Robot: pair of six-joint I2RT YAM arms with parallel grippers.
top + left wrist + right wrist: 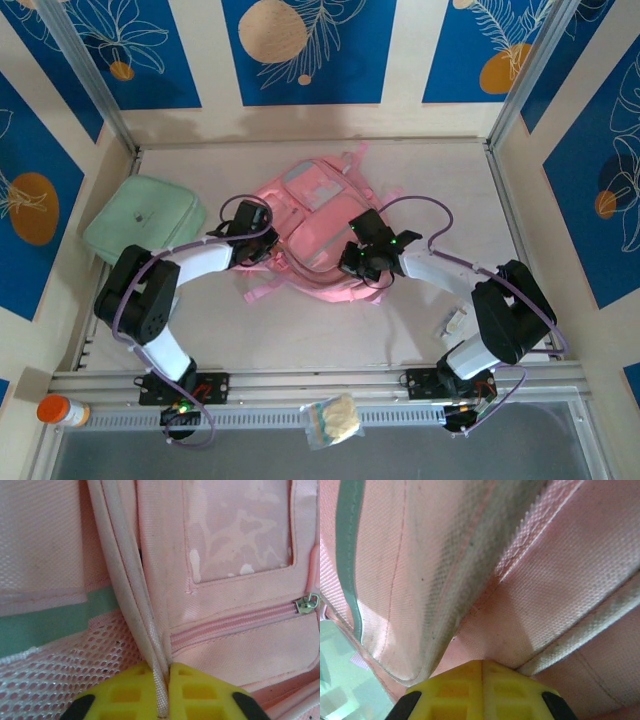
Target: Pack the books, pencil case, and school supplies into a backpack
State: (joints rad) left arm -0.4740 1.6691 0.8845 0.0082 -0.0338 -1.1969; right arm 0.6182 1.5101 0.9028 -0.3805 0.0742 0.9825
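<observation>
Pink backpack (320, 215) lies flat at the middle of the table (300, 335).

The backpack (315, 225) at centre frame is pink with paler patches; the pouch (145, 218) at left is mint green; the wall panels (300, 50) along the top are deep blue with white leaf outlines and tan and orange discs, set between cream strips; the table (300, 330) is pale beige; the arms (200, 262) are white and black, their cables (425, 205) purple; the bottle (62, 411) at lower left has an orange cap; the left gripper (161, 672) and right gripper (482, 666) are yellow with black corners; the mesh (60, 665) is pinkish white.
</observation>
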